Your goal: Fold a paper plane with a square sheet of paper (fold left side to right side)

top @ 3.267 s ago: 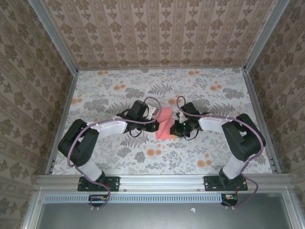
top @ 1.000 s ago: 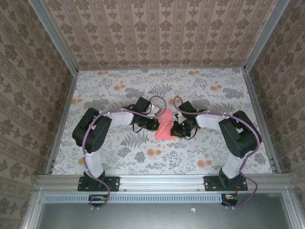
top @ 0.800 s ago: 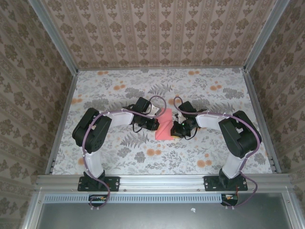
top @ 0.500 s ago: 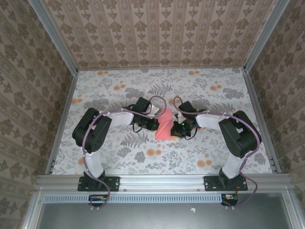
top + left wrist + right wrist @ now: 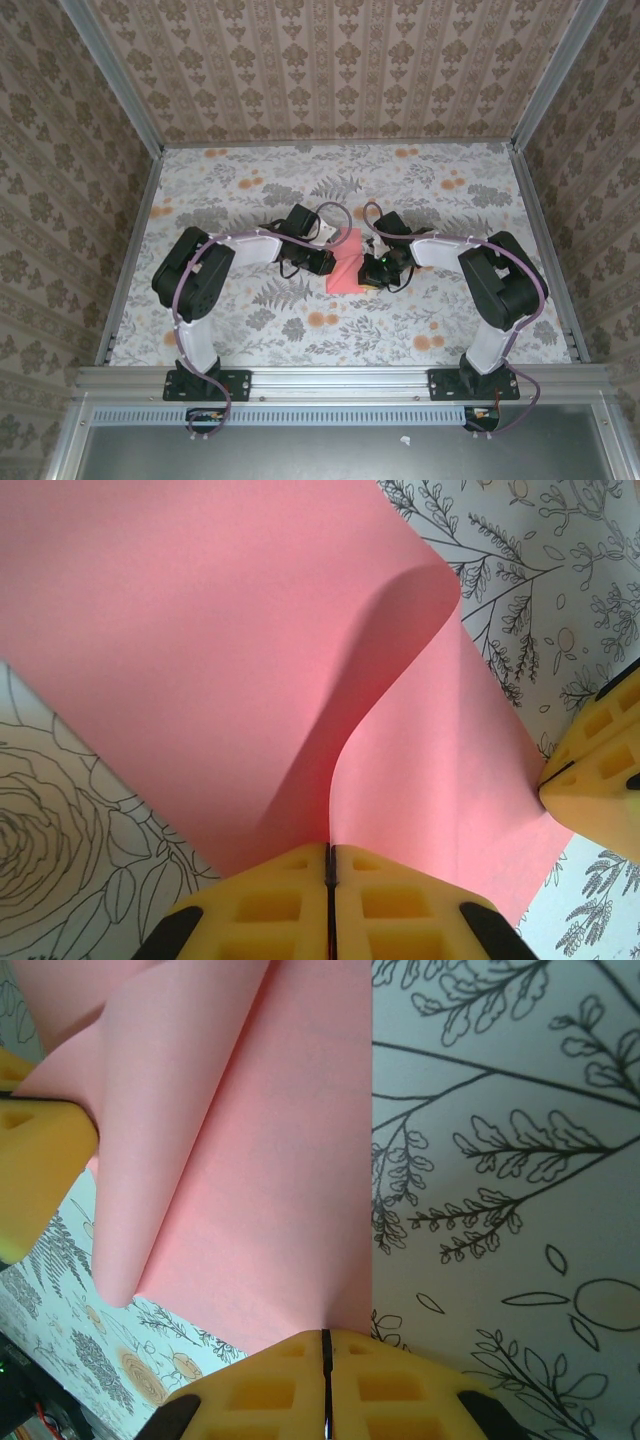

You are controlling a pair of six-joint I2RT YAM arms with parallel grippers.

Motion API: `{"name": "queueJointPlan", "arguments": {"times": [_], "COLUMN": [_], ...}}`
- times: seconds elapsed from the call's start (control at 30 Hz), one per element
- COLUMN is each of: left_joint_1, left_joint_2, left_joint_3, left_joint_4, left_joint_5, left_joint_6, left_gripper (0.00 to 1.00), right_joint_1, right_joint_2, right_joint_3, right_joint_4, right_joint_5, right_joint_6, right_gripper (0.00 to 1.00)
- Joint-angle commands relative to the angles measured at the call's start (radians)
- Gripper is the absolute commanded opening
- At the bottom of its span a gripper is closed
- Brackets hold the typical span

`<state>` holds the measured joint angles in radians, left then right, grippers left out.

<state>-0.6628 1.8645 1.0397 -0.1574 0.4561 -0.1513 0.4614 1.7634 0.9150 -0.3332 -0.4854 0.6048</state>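
1. the left jaws are clamped together on one edge of the pink sheet of paper (image 5: 200, 630), which rises there in a curl.
2. the right jaws are pinched shut on another edge.
3. the sheet is plain and unmarked, mid-tabletop (image 5: 250, 190) between both arms, one flap curving over the rest.

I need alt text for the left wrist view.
The shut left gripper pinches the near edge of a pink paper, holding up a curled flap over the flat part. The right gripper touches the paper's right edge with its tip.
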Motion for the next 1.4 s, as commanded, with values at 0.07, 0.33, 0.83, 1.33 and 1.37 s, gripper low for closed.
{"name": "queueJointPlan", "arguments": {"times": [0.07,0.33,0.83,1.33,1.37], "left_joint_1": [-0.006,-0.006,-0.010,-0.012,-0.013], "left_joint_2": [-0.051,-0.038,0.000,0.014,0.014], "left_joint_3": [0.014,0.016,0.026,0.024,0.023], "left_joint_4": [-0.002,-0.008,0.008,0.019,0.022], "left_joint_5": [-0.016,-0.021,-0.010,-0.018,-0.018], "left_joint_6": [0.035,0.041,0.042,0.045,0.045], "left_gripper": [0.08,0.08,0.09,0.09,0.09], "right_joint_1": [0.005,0.006,0.005,0.005,0.005], "right_joint_2": [0.038,0.040,0.042,0.042,0.042], "right_joint_3": [-0.001,0.005,0.002,-0.001,-0.001], "right_joint_4": [-0.067,-0.073,-0.076,-0.081,-0.081], "right_joint_5": [0.053,0.050,0.050,0.054,0.054], "right_joint_6": [-0.008,-0.011,-0.014,-0.015,-0.014], "right_gripper": [0.08,0.08,0.08,0.08,0.08]}}
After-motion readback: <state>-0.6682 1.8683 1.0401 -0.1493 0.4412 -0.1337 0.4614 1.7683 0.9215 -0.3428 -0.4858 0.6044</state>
